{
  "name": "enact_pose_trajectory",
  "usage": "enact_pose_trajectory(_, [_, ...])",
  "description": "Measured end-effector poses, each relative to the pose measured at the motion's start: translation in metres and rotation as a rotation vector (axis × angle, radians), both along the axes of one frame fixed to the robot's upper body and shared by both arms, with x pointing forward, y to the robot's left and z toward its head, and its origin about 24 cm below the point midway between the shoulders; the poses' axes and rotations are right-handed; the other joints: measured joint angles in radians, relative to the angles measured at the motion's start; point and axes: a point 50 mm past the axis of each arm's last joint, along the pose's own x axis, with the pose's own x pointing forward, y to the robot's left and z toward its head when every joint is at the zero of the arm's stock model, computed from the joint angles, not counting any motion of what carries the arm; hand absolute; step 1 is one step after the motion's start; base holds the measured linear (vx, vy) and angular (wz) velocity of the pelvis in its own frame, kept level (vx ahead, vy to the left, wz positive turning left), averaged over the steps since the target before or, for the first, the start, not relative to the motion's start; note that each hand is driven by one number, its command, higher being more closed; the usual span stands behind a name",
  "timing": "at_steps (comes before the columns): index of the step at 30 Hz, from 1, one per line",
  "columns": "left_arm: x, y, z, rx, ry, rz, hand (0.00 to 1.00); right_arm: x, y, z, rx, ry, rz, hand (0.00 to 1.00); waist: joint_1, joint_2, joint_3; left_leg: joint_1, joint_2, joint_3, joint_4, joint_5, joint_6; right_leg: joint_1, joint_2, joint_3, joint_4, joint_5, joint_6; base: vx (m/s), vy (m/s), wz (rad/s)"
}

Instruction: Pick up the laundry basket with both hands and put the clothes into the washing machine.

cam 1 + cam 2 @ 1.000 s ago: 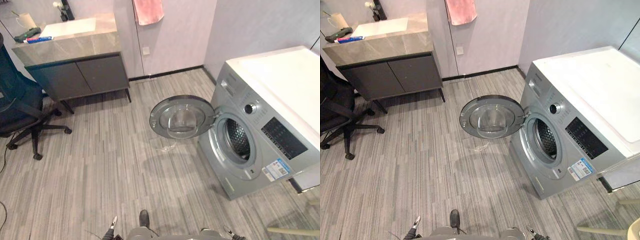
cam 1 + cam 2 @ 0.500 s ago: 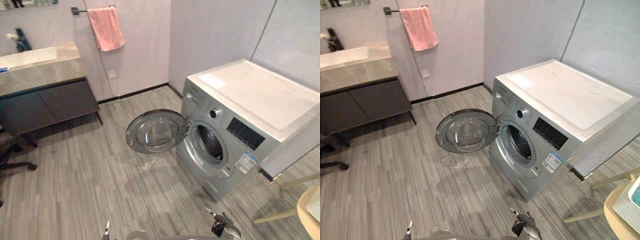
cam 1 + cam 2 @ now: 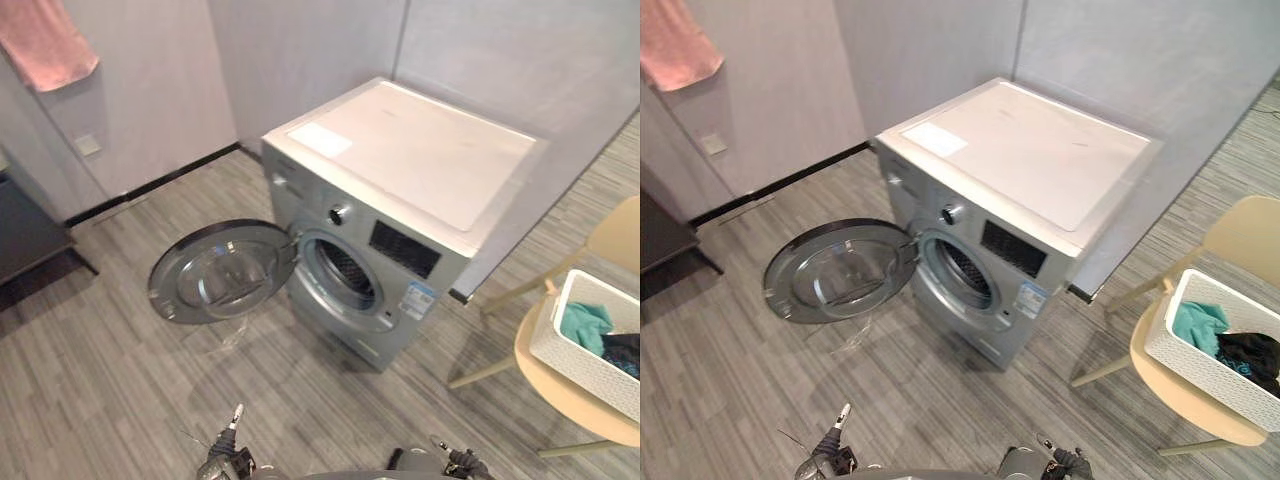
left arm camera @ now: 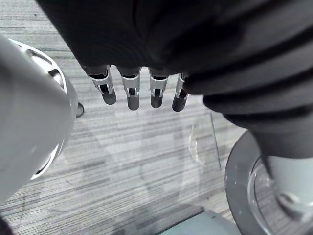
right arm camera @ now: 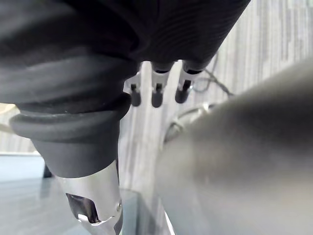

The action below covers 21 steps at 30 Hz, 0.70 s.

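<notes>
A white woven laundry basket (image 3: 590,350) stands on a pale yellow chair (image 3: 560,390) at the right, apart from both hands. Teal clothes (image 3: 1198,322) and dark clothes (image 3: 1250,355) lie in it. The silver washing machine (image 3: 400,180) stands in the middle, its round door (image 3: 220,272) swung wide open to the left and the drum opening (image 3: 345,272) bare. My left hand (image 4: 129,93) hangs over the grey floor with straight fingers and holds nothing. My right hand (image 5: 156,95) also hangs with straight fingers, empty.
A pink towel (image 3: 45,40) hangs on the wall at the far left, above a dark cabinet (image 3: 20,235). Grey wall panels stand behind the machine. Striped grey floor (image 3: 120,400) lies open in front of the door.
The camera has swung to the right: most of the sink cabinet and the office chair have left the view, and the yellow chair with the basket has come into view. Both hands still hang low.
</notes>
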Motion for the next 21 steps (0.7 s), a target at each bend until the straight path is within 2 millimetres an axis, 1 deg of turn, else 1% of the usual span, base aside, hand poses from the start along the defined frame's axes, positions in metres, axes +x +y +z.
enact_pose_trajectory(1, [-0.005,-0.008,-0.004,-0.023,0.034,-0.025,0.00,0.004,-0.007,0.000,-0.009,0.006,0.010,0.00,0.002,0.034,0.003,0.004,0.032,-0.017,-0.041,0.022,-0.008,0.007,0.056,0.012,-0.051,-0.007,0.013,0.06,-0.392,-0.63])
enact_pose_trajectory(2, [-0.007,-0.016,-0.006,-0.041,0.056,-0.051,0.00,0.010,-0.019,0.003,-0.034,0.006,0.016,0.00,-0.004,0.068,0.011,0.012,0.036,-0.049,-0.075,0.046,0.000,0.008,0.103,0.020,-0.085,-0.003,0.005,0.08,-0.438,-0.58])
enact_pose_trajectory(3, [-0.009,-0.018,-0.007,-0.045,0.065,-0.059,0.00,0.010,-0.024,0.004,-0.043,0.011,0.016,0.00,-0.009,0.075,0.013,0.017,0.039,-0.051,-0.089,0.066,-0.001,0.008,0.113,0.021,-0.093,-0.002,0.004,0.07,-0.217,-0.34])
enact_pose_trajectory(4, [-0.011,-0.018,-0.007,-0.045,0.075,-0.064,0.00,0.012,-0.029,0.005,-0.050,0.016,0.018,0.00,-0.018,0.080,0.013,0.023,0.045,-0.054,-0.097,0.105,-0.017,0.013,0.127,0.023,-0.103,-0.005,-0.001,0.09,-0.231,-0.25])
enact_pose_trajectory(5, [-0.013,-0.017,-0.008,-0.038,0.085,-0.066,0.00,0.012,-0.033,0.005,-0.060,0.023,0.020,0.00,-0.023,0.080,0.014,0.032,0.062,-0.060,-0.086,0.129,-0.023,0.029,0.150,0.023,-0.117,-0.010,-0.011,0.11,-0.253,-0.30])
enact_pose_trajectory(6, [-0.013,-0.016,-0.007,-0.034,0.085,-0.064,0.00,0.011,-0.034,0.005,-0.064,0.033,0.032,0.00,-0.023,0.083,0.013,0.030,0.091,-0.070,-0.049,0.137,-0.034,0.043,0.176,0.024,-0.129,-0.017,-0.024,0.10,-0.235,-0.29])
enact_pose_trajectory(7, [-0.012,-0.015,-0.007,-0.033,0.082,-0.063,0.00,0.011,-0.034,0.005,-0.066,0.037,0.043,0.00,-0.023,0.087,0.014,0.026,0.105,-0.080,-0.026,0.140,-0.030,0.055,0.191,0.024,-0.135,-0.022,-0.031,0.04,-0.178,-0.25])
enact_pose_trajectory(8, [-0.009,-0.012,-0.006,-0.023,0.074,-0.061,0.00,0.011,-0.030,0.004,-0.064,0.043,0.065,0.00,-0.023,0.079,0.017,0.002,0.132,-0.102,0.041,0.156,-0.007,0.070,0.217,0.028,-0.154,-0.030,-0.043,0.02,-0.203,-0.28])
enact_pose_trajectory(9, [-0.006,-0.006,-0.004,0.004,0.065,-0.064,0.00,0.012,-0.025,0.003,-0.051,0.042,0.070,0.00,-0.021,0.064,0.026,-0.037,0.162,-0.115,0.137,0.193,0.047,0.092,0.244,0.037,-0.184,-0.037,-0.056,0.01,-0.219,-0.30])
enact_pose_trajectory(10, [-0.003,0.000,-0.002,0.022,0.050,-0.056,0.00,0.012,-0.022,0.002,-0.047,0.042,0.076,0.00,-0.021,0.063,0.037,-0.064,0.177,-0.116,0.194,0.219,0.088,0.106,0.255,0.040,-0.199,-0.034,-0.061,0.03,-0.239,-0.31])
enact_pose_trajectory(11, [0.004,0.008,0.002,0.049,0.016,-0.048,0.00,0.016,-0.020,0.003,-0.052,0.036,0.103,0.00,-0.021,0.038,0.051,-0.115,0.213,-0.125,0.322,0.267,0.173,0.146,0.271,0.054,-0.235,-0.031,-0.080,0.05,-0.181,-0.35])
enact_pose_trajectory(12, [0.007,0.009,0.003,0.055,0.002,-0.060,0.00,0.019,-0.022,0.004,-0.062,0.022,0.107,0.00,-0.017,0.037,0.067,-0.169,0.196,-0.161,0.444,0.173,0.146,0.175,0.283,0.065,-0.261,-0.029,-0.096,0.07,-0.142,-0.35])
enact_pose_trajectory(13, [0.010,0.008,0.004,0.054,-0.006,-0.066,0.00,0.022,-0.026,0.006,-0.074,0.017,0.107,0.00,-0.018,0.041,0.072,-0.196,0.167,-0.165,0.491,0.104,0.120,0.185,0.284,0.072,-0.271,-0.025,-0.105,0.09,-0.040,-0.37])
enact_pose_trajectory(14, [0.015,-0.002,0.004,0.031,-0.018,-0.089,0.00,0.025,-0.034,0.009,-0.097,0.009,0.108,0.00,-0.023,0.056,0.084,-0.232,0.077,-0.174,0.515,0.007,0.078,0.202,0.282,0.092,-0.291,-0.020,-0.110,0.10,0.020,-0.52])
enact_pose_trajectory(15, [0.015,-0.011,0.003,0.010,-0.021,-0.099,0.00,0.027,-0.038,0.010,-0.107,0.004,0.110,0.00,-0.017,0.067,0.088,-0.250,-0.025,-0.177,0.454,-0.044,0.062,0.207,0.277,0.116,-0.304,-0.011,-0.101,0.10,0.045,-0.61])
enact_pose_trajectory(16, [0.015,-0.011,0.003,0.009,-0.022,-0.102,0.00,0.029,-0.037,0.011,-0.106,0.000,0.112,0.00,-0.016,0.071,0.089,-0.254,-0.073,-0.179,0.397,-0.049,0.067,0.209,0.278,0.130,-0.308,-0.009,-0.098,0.14,0.090,-0.78])
enact_pose_trajectory(17, [0.010,-0.011,0.002,0.007,-0.009,-0.097,0.00,0.031,-0.036,0.011,-0.103,-0.006,0.114,0.00,-0.012,0.074,0.090,-0.259,-0.162,-0.214,0.258,-0.064,0.082,0.207,0.282,0.159,-0.314,-0.007,-0.093,0.16,0.094,-0.80])
enact_pose_trajectory(18, [0.007,-0.010,0.001,0.006,-0.002,-0.081,0.00,0.032,-0.029,0.010,-0.088,-0.010,0.117,0.00,0.007,0.074,0.088,-0.237,-0.223,-0.304,0.125,-0.065,0.084,0.203,0.290,0.198,-0.329,-0.001,-0.082,0.17,0.089,-0.88])
enact_pose_trajectory(19, [0.006,-0.009,0.001,0.007,0.000,-0.075,0.00,0.032,-0.026,0.009,-0.081,-0.012,0.121,0.00,0.017,0.079,0.084,-0.211,-0.244,-0.365,0.079,-0.076,0.101,0.199,0.297,0.224,-0.342,0.006,-0.074,0.19,0.070,-0.86])
enact_pose_trajectory(20, [0.004,-0.008,0.000,0.002,0.006,-0.053,0.00,0.036,-0.019,0.009,-0.065,-0.023,0.128,0.00,0.032,0.071,0.082,-0.183,-0.273,-0.395,0.028,-0.072,0.146,0.193,0.297,0.255,-0.360,0.022,-0.051,0.18,0.058,-0.57])
enact_pose_trajectory(21, [0.005,-0.009,0.000,-0.003,0.007,-0.040,0.00,0.038,-0.017,0.009,-0.062,-0.030,0.127,0.00,0.033,0.069,0.087,-0.183,-0.273,-0.380,0.031,-0.071,0.155,0.193,0.296,0.260,-0.363,0.029,-0.040,0.21,0.087,-0.59])
